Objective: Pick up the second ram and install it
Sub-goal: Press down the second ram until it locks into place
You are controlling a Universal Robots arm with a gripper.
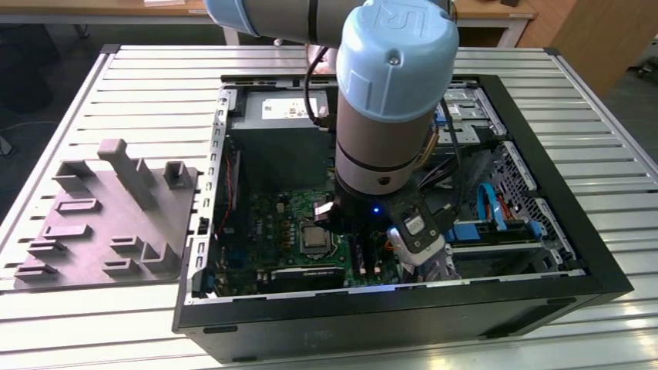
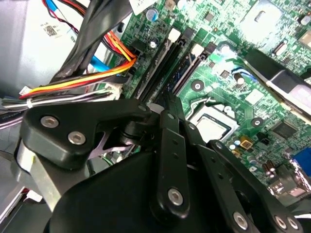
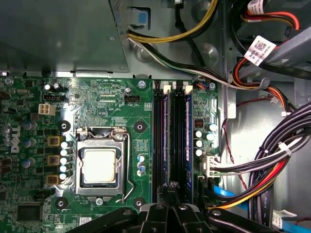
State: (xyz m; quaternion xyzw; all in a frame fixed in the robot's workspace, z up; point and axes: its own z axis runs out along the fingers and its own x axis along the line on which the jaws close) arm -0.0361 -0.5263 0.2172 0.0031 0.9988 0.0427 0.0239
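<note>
Two sticks are showing in the memory slots right now, so I'd call this the seating step, not the pickup. The arm [image 1: 396, 100] is reaching down into the open PC case [image 1: 575, 231], which sits mid-tabletop [image 1: 154, 85], a bit toward the edge on the exterior view's right.

In the first wrist view the gripper [image 3: 171, 187] sits right over the end of the slot bank. The second ram [image 3: 165, 136] stands on edge in the slot nearer the CPU socket [image 3: 99, 165], running from the white latches to the fingertips. The other stick [image 3: 189, 136] is a couple of slots over, on the cable side.

The fingers look drawn together, with the tips on the end of the second ram. I can't tell if they're pinching its edge or just bearing on it. My read is that the stick is in its slot but maybe not clicked home, since I can't see the latch under the gripper.

What this calls for, I reckon, is a straight push down along the slot with no sideways lean, or the board flexes.

Stuff around:
- a fat bundle of cables [image 3: 252, 170] just beside the slots, close to the gripper body
- the power supply [image 1: 273, 116] at the far end of the case
- a grey parts fixture [image 1: 103, 223] near the tabletop edge on the exterior view's left, right beside the PC case
</note>
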